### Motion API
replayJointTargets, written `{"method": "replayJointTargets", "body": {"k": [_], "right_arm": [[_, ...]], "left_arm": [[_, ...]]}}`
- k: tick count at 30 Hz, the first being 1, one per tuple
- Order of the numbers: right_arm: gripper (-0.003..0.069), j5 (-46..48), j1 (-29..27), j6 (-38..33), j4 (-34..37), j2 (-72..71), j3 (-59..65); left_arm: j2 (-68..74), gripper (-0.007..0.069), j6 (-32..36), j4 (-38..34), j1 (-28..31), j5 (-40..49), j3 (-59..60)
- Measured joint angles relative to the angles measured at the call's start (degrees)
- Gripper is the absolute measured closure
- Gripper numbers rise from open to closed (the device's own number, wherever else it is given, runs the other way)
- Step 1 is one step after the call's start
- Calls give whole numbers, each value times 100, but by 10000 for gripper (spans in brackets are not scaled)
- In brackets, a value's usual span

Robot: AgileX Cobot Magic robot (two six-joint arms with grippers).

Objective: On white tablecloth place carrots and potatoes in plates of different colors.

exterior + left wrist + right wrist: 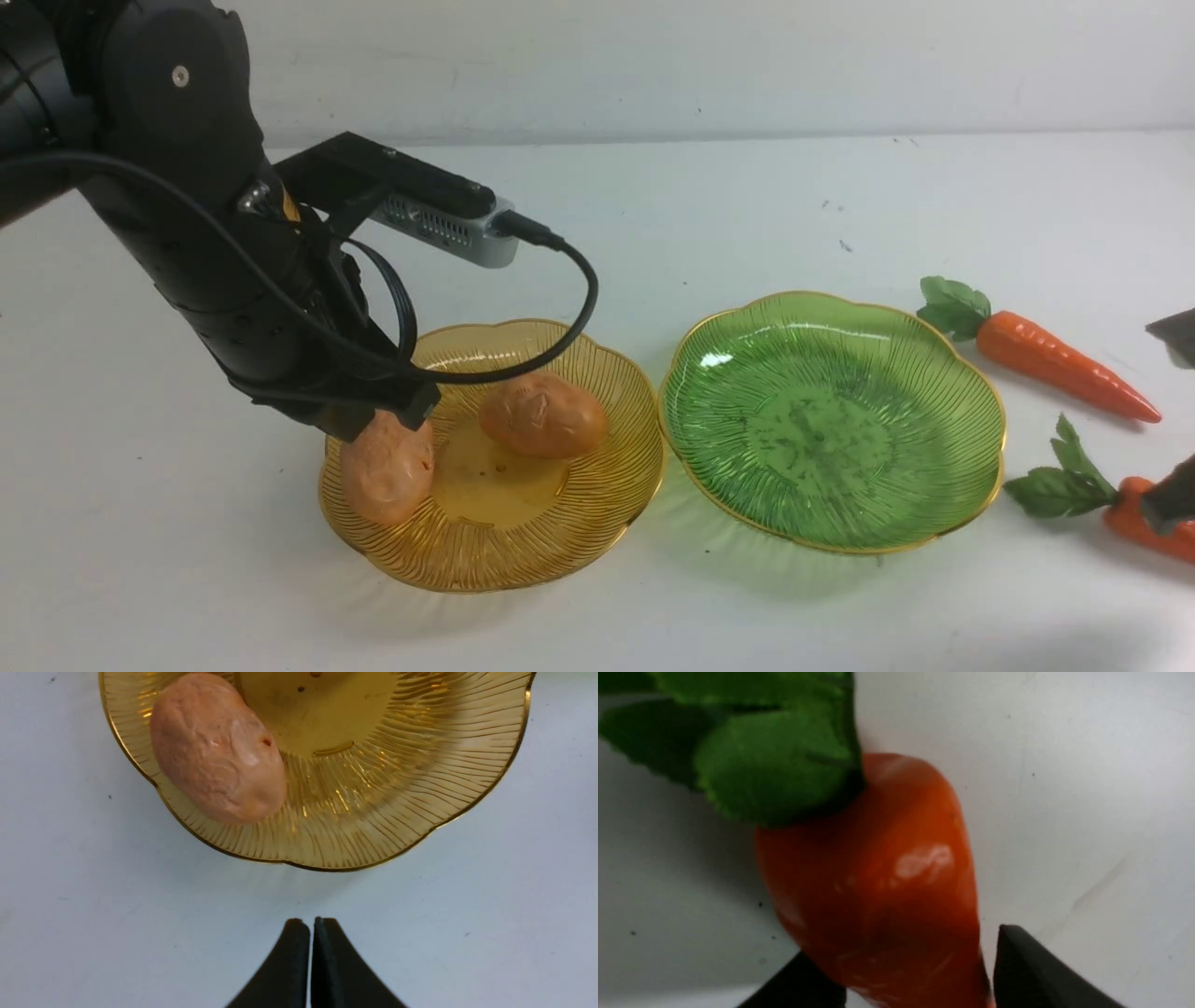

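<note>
On the white tablecloth (168, 569) stand an amber plate (523, 560) and a green plate (831, 420) side by side. Two potatoes (387, 467) (543, 415) lie in the amber plate; the green plate holds nothing. My left gripper (311, 921) is shut and empty, above the cloth just outside the amber plate's (373, 826) rim, with one potato (217, 749) beyond it. Two carrots (1064, 364) (1134, 525) lie right of the green plate. My right gripper (906, 941) is open astride the nearer carrot (878, 868), with a gap on one side.
The left arm's black body and its cable (523, 355) hang over the back left of the amber plate. A dark fingertip (1172, 499) of the right gripper shows at the frame's right edge. A pale wall (653, 65) bounds the table's far side.
</note>
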Motion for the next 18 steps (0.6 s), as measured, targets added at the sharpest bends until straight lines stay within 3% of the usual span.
{"method": "replayJointTargets", "body": {"k": [2, 12, 15, 18], "right_arm": [[386, 44, 0, 0, 3, 20, 0], [382, 830, 0, 27, 348, -758, -650], [382, 1075, -4, 175, 970, -1070, -1126], [382, 1073, -12, 489, 2422, -1328, -1666]], "left_arm": [[0, 628, 6, 180, 0, 0, 0], [0, 628, 6, 587, 0, 0, 0], [0, 628, 6, 599, 0, 0, 0], [0, 628, 6, 606, 0, 0, 0]]}}
